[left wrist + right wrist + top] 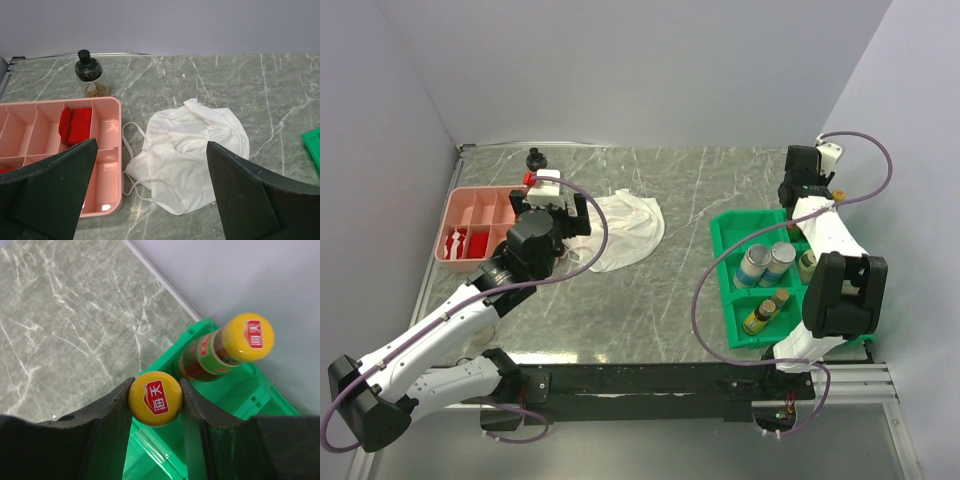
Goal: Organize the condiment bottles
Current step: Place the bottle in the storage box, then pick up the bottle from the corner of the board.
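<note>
My right gripper (156,384) is opening around the yellow cap of a sauce bottle (155,399), at the far end of the green tray (262,396). A second yellow-capped, red-labelled bottle (235,342) stands in the tray just beyond it. In the top view the right gripper (809,188) is at the tray's far corner. The tray (722,238) holds two silver-capped blue-labelled bottles (752,266) and several amber ones (760,318). A black-capped jar (89,72) stands alone on the table behind the pink tray (109,150). My left gripper (151,146) is open and empty above the table.
A crumpled white cloth (192,150) lies right of the pink tray, under my left gripper (552,196). The pink tray holds red items (76,125). Walls close the table at the back and both sides.
</note>
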Robot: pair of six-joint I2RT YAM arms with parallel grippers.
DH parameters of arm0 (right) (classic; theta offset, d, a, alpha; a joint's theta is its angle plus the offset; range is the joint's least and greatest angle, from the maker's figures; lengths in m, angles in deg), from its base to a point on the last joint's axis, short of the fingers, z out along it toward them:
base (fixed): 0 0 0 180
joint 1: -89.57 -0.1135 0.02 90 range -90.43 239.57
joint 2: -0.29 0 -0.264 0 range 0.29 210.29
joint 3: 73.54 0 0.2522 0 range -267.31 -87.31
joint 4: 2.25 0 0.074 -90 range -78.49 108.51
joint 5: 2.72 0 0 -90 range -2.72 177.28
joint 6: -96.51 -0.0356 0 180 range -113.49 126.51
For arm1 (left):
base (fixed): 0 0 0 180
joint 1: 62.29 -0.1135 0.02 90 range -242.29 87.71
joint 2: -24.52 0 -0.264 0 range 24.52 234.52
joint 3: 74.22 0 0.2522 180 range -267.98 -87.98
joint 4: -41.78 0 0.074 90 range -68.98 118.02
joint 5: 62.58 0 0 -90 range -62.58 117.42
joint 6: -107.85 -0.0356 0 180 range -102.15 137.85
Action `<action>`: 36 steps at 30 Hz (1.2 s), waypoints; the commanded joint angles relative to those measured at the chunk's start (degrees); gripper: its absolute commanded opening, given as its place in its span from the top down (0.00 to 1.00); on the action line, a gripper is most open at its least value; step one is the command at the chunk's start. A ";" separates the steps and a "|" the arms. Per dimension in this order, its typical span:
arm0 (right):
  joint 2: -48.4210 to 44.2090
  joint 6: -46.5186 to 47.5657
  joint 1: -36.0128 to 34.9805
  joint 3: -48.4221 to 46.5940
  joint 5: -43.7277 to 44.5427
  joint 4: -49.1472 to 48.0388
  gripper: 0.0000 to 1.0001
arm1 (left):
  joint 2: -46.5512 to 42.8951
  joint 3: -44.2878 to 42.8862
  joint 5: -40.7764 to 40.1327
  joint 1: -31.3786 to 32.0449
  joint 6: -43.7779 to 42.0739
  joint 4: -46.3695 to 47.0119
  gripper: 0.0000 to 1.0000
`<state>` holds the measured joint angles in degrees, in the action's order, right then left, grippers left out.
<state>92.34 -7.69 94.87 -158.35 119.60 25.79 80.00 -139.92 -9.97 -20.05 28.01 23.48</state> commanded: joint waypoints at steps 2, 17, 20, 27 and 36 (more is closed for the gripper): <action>-3.10 -1.10 1.03 -2.52 2.67 -0.31 0.48 | -0.99 -1.58 -0.67 0.13 -0.57 1.19 0.03; -14.86 -3.03 0.41 -5.07 -15.07 9.18 0.05 | -0.46 -1.76 -1.90 0.21 1.00 0.32 0.03; -20.83 -4.08 0.06 -3.40 -24.11 10.59 0.01 | -0.47 -1.49 -2.43 0.13 2.67 0.14 0.03; -34.11 -4.00 -4.14 5.64 -38.19 12.79 0.00 | 0.85 -5.26 -6.47 0.12 15.14 -8.63 0.04; -47.40 -4.44 -22.07 11.37 -37.69 10.23 0.00 | 5.59 -7.20 -10.06 -4.09 39.83 -30.42 0.03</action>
<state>47.07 -11.99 79.11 -147.40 81.68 37.92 83.02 -144.75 -15.37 -21.97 52.81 6.22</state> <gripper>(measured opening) 0.999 0.968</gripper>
